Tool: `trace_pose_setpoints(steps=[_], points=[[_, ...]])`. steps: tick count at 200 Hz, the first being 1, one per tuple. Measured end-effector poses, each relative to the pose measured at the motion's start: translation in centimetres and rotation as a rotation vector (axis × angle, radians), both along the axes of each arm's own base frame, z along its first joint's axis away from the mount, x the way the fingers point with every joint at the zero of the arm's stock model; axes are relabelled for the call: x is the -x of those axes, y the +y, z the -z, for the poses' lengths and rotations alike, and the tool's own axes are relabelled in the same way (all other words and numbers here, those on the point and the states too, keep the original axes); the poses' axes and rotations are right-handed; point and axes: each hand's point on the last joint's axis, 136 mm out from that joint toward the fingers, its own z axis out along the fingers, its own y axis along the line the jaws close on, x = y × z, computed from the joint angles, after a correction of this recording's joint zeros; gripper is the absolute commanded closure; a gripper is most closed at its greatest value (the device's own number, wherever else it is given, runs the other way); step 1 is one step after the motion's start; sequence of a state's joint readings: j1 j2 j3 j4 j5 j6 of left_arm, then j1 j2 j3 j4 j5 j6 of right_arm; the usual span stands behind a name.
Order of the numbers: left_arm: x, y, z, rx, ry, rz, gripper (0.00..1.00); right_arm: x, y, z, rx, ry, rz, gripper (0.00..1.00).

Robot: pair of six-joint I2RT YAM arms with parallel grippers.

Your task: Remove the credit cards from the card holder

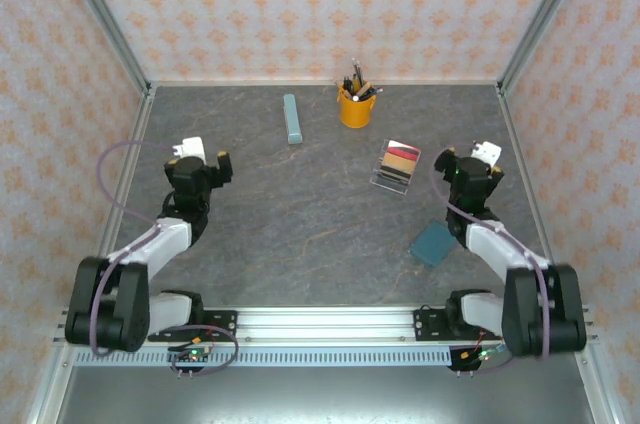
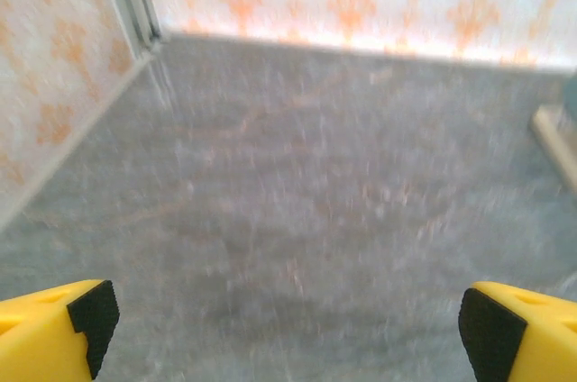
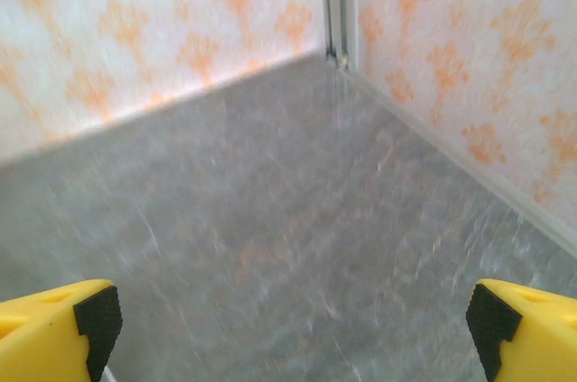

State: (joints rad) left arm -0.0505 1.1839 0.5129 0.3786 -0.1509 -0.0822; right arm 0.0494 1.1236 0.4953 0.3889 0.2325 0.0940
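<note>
The card holder [image 1: 432, 242] is a clear tiered rack on the table. The credit cards [image 1: 397, 165] sit overlapping in its tiers, showing tan, red and dark faces, just left of my right gripper [image 1: 467, 156]. That gripper is open, and in the right wrist view [image 3: 293, 328] there is bare table between its yellow fingers [image 3: 54, 328]. My left gripper [image 1: 200, 154] hovers over the left side of the table, far from both things. It is open too, with nothing between its fingertips [image 2: 284, 328].
A yellow pen cup [image 1: 356, 105] stands at the back centre, with a long pale blue-grey bar [image 1: 292, 118] to its left. Patterned walls with metal corner posts [image 3: 335, 4] close in the table [image 1: 300, 214] on three sides.
</note>
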Motion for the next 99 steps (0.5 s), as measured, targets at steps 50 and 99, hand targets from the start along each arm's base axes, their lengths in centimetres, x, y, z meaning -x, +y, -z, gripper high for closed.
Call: trace_pose_setpoints(steps=[50, 99], points=[[2.1, -0.2, -10.5, 0.198, -0.077, -0.057, 0.0, 2.6, -0.1, -6.7, -0.259, 0.067, 0.116, 0.0], [4.0, -2.2, -9.6, 0.328, 0.127, -0.012, 0.0, 9.0, 2.4, 2.9, -0.433, 0.543, 0.144, 0.09]])
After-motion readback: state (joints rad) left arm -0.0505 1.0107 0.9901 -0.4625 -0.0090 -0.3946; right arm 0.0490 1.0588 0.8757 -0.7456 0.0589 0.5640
